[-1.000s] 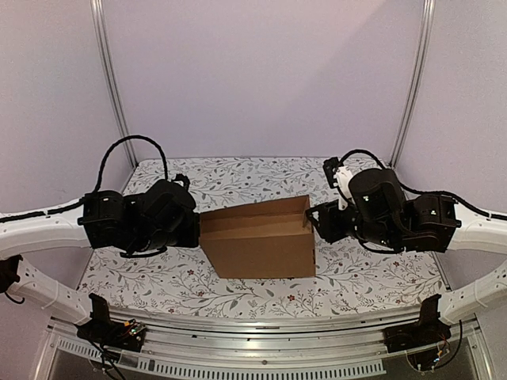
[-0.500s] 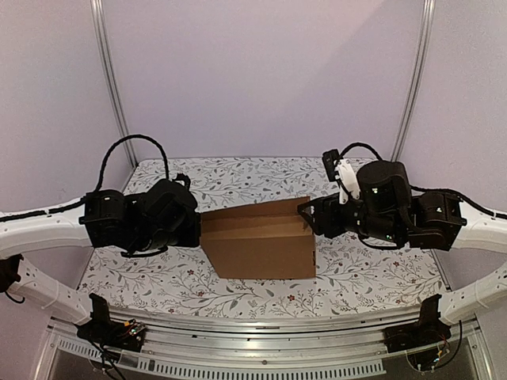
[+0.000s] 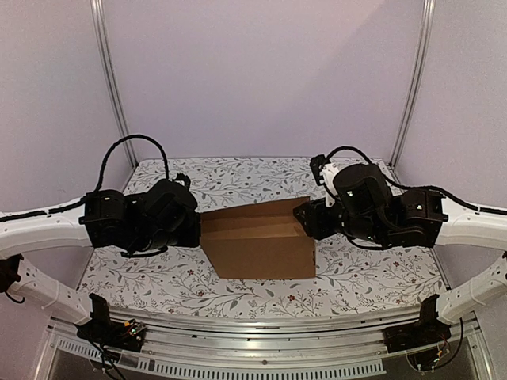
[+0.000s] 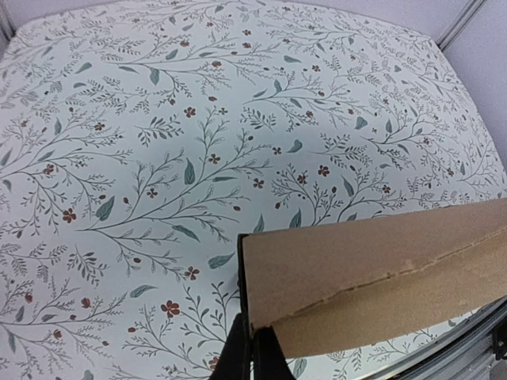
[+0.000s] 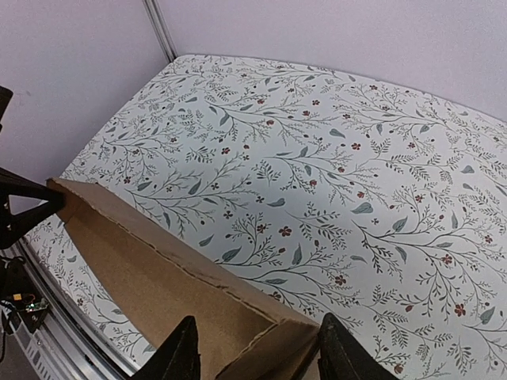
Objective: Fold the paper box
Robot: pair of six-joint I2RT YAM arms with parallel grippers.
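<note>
While the paper box stands on the table, the left tool is pinched tight on the box's left corner, and the right tool sits open around its right corner.

Plain brown unprinted paper box, white surface around the box printed with grey-green leafy sprigs and what look like small red flowers, black left end effector, black right end effector, white arm links, pale lilac walls behind the box, silver frame posts.
</note>
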